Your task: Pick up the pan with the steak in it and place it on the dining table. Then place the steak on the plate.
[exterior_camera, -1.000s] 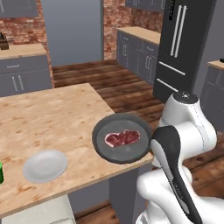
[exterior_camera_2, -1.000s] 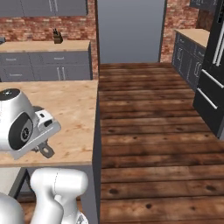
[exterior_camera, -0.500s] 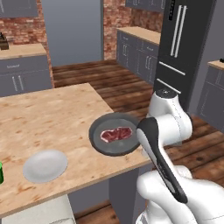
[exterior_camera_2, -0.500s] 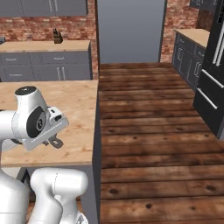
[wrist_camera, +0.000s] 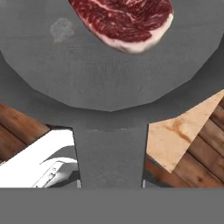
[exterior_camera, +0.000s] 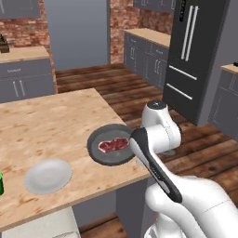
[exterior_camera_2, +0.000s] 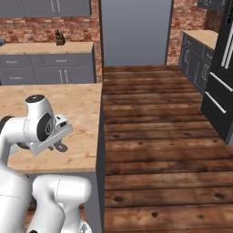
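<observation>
The dark grey pan (exterior_camera: 108, 154) is over the near right corner of the wood-topped dining table (exterior_camera: 46, 121), with the red steak (exterior_camera: 114, 144) lying in its middle. My gripper (wrist_camera: 110, 181) is shut on the pan's handle (wrist_camera: 109, 148), which runs straight back toward the hand. In the hand view the steak (wrist_camera: 124, 19) sits at the far side of the pan (wrist_camera: 100, 74), and the table's corner (wrist_camera: 183, 131) shows under the rim. I cannot tell whether the pan touches the tabletop. The pale plate (exterior_camera: 48, 175) lies on the table left of the pan, apart from it.
A green bottle (exterior_camera: 1, 183) stands at the table's left edge. The black fridge (exterior_camera: 195, 46) and grey wall counters (exterior_camera: 148, 51) are beyond the wooden floor (exterior_camera_2: 159, 136). A knife block (exterior_camera_2: 59, 36) sits on the far counter.
The arm has carried the pan and steak leftward, farther over the table and closer to the plate. The wrist has swung in over the table's edge.
</observation>
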Motion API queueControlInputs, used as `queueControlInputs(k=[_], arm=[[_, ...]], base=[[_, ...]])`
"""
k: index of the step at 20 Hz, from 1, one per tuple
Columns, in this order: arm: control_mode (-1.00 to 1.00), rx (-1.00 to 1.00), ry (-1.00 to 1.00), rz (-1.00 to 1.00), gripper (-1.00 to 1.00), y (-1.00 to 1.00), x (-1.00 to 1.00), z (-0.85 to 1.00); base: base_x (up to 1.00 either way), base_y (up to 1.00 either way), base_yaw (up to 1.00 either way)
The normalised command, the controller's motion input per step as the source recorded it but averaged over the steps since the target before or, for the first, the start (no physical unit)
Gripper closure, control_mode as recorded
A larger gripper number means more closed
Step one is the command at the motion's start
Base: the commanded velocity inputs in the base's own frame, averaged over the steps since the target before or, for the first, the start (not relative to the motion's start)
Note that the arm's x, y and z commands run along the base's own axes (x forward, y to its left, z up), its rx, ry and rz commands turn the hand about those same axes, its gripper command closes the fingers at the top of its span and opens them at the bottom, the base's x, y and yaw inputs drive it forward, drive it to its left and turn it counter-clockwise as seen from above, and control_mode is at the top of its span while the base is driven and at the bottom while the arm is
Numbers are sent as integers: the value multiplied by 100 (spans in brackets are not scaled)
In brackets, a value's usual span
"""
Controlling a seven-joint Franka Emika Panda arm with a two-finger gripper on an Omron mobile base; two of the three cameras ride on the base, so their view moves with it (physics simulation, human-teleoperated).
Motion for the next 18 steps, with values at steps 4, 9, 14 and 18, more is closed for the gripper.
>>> queueControlInputs(k=[4, 9, 14, 18], arm=[[-100, 0, 3, 0, 100, 30, 29, -64], [-100, 2, 2, 0, 100, 23, 21, -60], [-100, 9, 0, 0, 100, 4, 22, -40], [-100, 11, 4, 0, 100, 3, 46, -28]], base=[[0, 0, 0], [0, 0, 0], [0, 0, 0], [0, 0, 0]])
